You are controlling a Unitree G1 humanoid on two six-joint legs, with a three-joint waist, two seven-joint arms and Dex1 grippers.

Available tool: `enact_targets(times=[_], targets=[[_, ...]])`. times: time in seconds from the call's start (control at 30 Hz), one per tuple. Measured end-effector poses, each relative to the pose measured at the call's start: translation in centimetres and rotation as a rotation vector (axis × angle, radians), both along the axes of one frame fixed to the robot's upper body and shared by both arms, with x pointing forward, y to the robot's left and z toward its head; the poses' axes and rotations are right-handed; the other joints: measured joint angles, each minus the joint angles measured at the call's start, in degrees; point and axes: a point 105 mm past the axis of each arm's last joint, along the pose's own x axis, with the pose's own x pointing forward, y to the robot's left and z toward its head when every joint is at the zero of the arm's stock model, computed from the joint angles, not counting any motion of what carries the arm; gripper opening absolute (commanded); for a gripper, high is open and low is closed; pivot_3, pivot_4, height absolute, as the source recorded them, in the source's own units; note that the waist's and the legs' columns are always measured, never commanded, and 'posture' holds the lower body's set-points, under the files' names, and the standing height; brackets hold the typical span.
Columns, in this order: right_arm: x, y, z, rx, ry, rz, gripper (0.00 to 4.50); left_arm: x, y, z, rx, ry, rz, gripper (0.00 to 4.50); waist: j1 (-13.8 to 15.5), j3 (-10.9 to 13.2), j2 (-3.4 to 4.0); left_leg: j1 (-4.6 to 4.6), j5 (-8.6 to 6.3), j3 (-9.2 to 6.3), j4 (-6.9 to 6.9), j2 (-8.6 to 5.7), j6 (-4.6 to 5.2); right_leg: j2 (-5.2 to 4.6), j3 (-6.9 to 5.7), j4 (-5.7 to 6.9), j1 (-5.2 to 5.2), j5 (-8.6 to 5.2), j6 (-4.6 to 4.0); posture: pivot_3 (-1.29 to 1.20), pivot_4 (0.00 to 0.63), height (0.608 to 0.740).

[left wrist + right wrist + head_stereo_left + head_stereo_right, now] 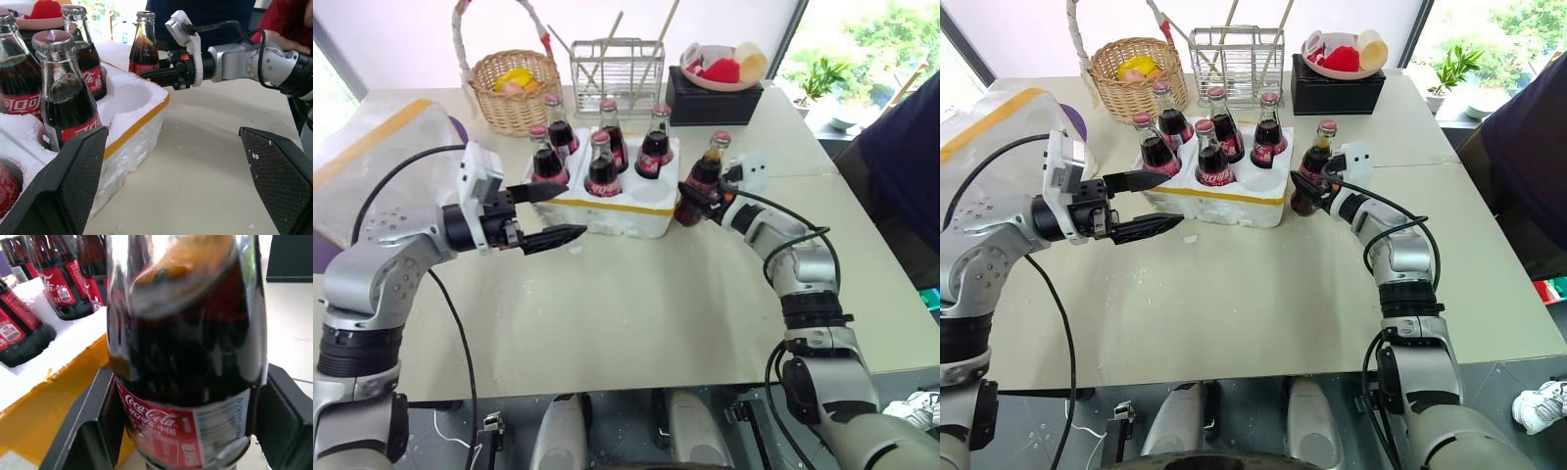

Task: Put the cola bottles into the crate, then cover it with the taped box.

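My right claw (697,201) is clamped on the sixth cola bottle (703,181), which is held up off the surface (636,304) just beside the crate (607,211). Five bottles (604,166) sit in the crate's wells, beyond my left claw (553,213), whose fingers stand wide apart and empty. The taped box (362,162) lies to the left of that claw, at the surface's edge.
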Motion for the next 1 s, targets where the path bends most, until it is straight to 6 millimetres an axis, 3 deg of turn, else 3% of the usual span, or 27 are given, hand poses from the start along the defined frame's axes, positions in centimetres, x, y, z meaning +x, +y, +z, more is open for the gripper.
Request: enact_targets(times=[0.1,0.23,0.33,0.4,0.5,0.63,0.97,1.0], targets=[[-0.9,-0.1,1.2,0.048,-0.017,0.033,2.79,0.0,0.6,0.1,-0.004,-0.004,0.028,4.50,0.0,0.1,0.12,-0.06,0.00,0.01,-0.02,0.00,0.00,0.00,0.00,0.00,-0.06,0.00,0.00,0.00,0.150,0.740],[-2.5,0.1,7.0,0.033,-0.185,0.089,2.79,-0.1,0.9,-0.2,-0.003,0.002,0.046,4.50,0.0,0.2,0.25,-0.07,0.00,0.01,-0.05,0.01,0.00,0.00,-0.01,0.00,-0.10,0.00,0.00,0.00,0.150,0.740],[-3.9,1.7,10.9,0.028,-0.311,0.155,2.79,-0.3,0.8,-0.1,0.000,-0.008,0.041,4.50,-0.3,0.2,0.25,-0.02,0.00,0.01,-0.07,0.02,0.00,0.02,-0.01,0.02,-0.09,0.00,0.00,0.00,0.150,0.740],[-4.6,3.2,12.2,0.052,-0.348,0.204,2.79,-0.2,0.8,0.0,0.000,-0.009,0.043,4.50,-0.2,0.2,0.24,-0.02,0.00,0.01,-0.06,0.02,0.00,0.02,-0.01,0.02,-0.09,0.00,0.00,0.00,0.150,0.740],[-4.9,4.9,11.7,0.054,-0.325,0.258,2.79,-0.2,0.8,0.0,-0.001,-0.009,0.047,4.50,0.0,0.2,0.24,-0.05,0.00,0.02,-0.04,0.02,0.00,0.01,0.00,0.01,-0.08,0.00,0.00,0.00,0.150,0.740],[-4.7,6.8,9.5,0.018,-0.265,0.302,2.79,-0.2,0.8,0.0,-0.001,-0.011,0.051,4.50,0.2,0.2,0.23,-0.07,0.00,0.01,-0.01,0.01,0.00,0.00,-0.01,0.00,-0.07,0.00,0.00,0.00,0.150,0.740],[-1.8,7.6,3.6,-0.206,-0.150,0.223,2.79,-0.1,0.8,0.2,-0.002,-0.019,0.057,4.50,0.2,0.2,0.23,-0.07,0.00,0.01,-0.02,0.00,0.00,0.00,-0.02,0.00,-0.08,0.00,0.00,0.00,0.150,0.740],[-1.6,7.5,3.2,-0.212,-0.133,0.219,3.29,-0.1,0.8,0.2,-0.002,-0.019,0.058,4.50,0.3,0.2,0.22,-0.08,0.00,0.01,0.00,0.00,-0.01,-0.01,-0.02,0.00,-0.06,0.00,0.00,0.00,0.150,0.740]])
